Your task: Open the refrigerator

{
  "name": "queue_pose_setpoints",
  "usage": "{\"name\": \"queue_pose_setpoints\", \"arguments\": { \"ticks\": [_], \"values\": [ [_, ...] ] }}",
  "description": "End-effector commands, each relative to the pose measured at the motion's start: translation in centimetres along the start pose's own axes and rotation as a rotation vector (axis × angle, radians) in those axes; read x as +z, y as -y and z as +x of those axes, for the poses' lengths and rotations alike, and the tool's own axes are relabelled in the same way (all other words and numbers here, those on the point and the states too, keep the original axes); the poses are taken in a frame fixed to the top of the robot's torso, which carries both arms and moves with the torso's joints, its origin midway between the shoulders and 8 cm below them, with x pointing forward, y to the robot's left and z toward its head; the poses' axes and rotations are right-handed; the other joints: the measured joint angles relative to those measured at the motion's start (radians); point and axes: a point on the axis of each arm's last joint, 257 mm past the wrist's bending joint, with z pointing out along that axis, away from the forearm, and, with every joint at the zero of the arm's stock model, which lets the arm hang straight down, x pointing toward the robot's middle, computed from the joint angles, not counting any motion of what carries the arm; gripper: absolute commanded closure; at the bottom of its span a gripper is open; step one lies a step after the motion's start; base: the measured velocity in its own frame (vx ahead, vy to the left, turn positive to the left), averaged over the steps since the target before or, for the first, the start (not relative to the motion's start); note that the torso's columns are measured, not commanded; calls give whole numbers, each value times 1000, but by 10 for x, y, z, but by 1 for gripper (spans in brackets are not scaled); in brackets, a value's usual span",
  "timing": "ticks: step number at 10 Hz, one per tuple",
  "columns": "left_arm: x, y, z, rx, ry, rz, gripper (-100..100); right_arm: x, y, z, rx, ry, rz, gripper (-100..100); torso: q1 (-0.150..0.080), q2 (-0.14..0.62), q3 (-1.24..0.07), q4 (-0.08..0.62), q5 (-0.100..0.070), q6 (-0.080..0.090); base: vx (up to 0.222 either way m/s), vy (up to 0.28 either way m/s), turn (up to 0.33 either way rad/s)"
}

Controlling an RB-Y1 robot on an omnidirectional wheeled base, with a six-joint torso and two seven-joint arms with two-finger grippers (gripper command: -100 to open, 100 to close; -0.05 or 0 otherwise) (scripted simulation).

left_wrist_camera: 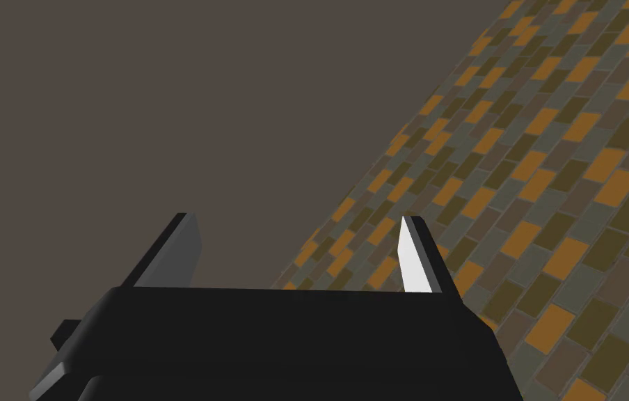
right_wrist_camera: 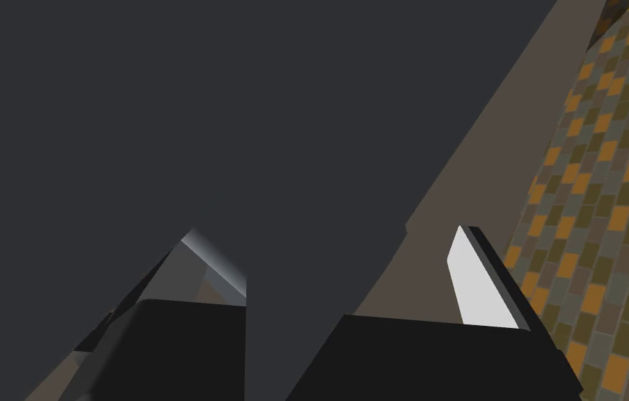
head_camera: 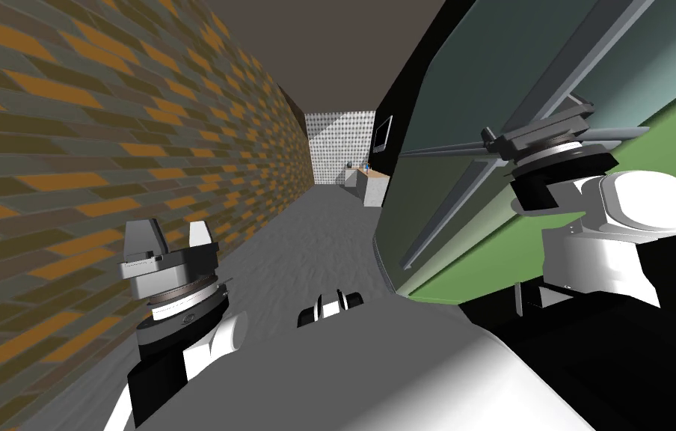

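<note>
The refrigerator [head_camera: 478, 67] rises close on my right, its dark grey-green door crossed by a long slanted handle bar [head_camera: 449, 202]. My right gripper [head_camera: 527, 136] is up against that door with its fingers spread wide to either side of the bar. In the right wrist view the dark handle [right_wrist_camera: 292, 313] runs up between the open fingers [right_wrist_camera: 480, 278] of the right gripper [right_wrist_camera: 337, 268], nearer the other finger, with a gap on this side. My left gripper [head_camera: 166, 238] hangs low on the left beside the brick wall, open and holding nothing [left_wrist_camera: 296, 254].
A brick wall [head_camera: 67, 164] of orange and grey-green runs along my left. A grey floor corridor [head_camera: 306, 232] leads to a far counter [head_camera: 370, 179] with small items. A green panel [head_camera: 628, 142] adjoins the door, with a black area below right.
</note>
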Motion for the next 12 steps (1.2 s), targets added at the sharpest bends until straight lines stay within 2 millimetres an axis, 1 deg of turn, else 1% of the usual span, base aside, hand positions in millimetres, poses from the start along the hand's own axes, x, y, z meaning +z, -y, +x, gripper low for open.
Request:
{"name": "queue_pose_setpoints", "arguments": {
  "ticks": [1,2,3,4,6,8,9,10,11,12],
  "values": [
    [0,0,0,0,0,0,0,12,13,2,-30,-16,26,-100,2,-2,-2,0,3,-1,-82,-2,150],
    [0,0,0,0,0,0,0,14,16,3,-38,-21,32,-100,1,-3,-5,1,5,-1,-65,-4,99],
    [0,0,0,0,0,0,0,9,5,8,-26,-27,12,-100,0,-4,-7,1,7,-1,-30,1,17],
    [0,0,0,0,0,0,0,6,7,1,-14,-7,15,100,2,-5,-5,0,4,0,68,-20,-200],
    [0,0,0,0,0,0,0,-4,-4,-3,15,13,-6,100,1,-4,-1,-1,-1,3,129,-3,-248],
    [0,0,0,0,0,0,0,-13,-12,-7,37,29,-21,100,-2,1,4,-2,-7,2,108,12,-161],
    [0,0,0,0,0,0,0,-9,-7,-10,31,32,-12,100,-4,4,6,-2,-9,2,33,15,-20],
    [0,0,0,0,0,0,0,-8,7,3,-16,-4,27,100,-6,4,5,-1,-8,0,8,116,277],
    [0,0,0,0,0,0,0,-8,7,3,-16,-4,27,100,0,-2,0,-4,-5,-4,-7,122,142],
    [0,0,0,0,0,0,0,-6,20,15,-64,-42,65,100,1,-4,-1,-4,-4,0,11,160,227]
  ]
}}
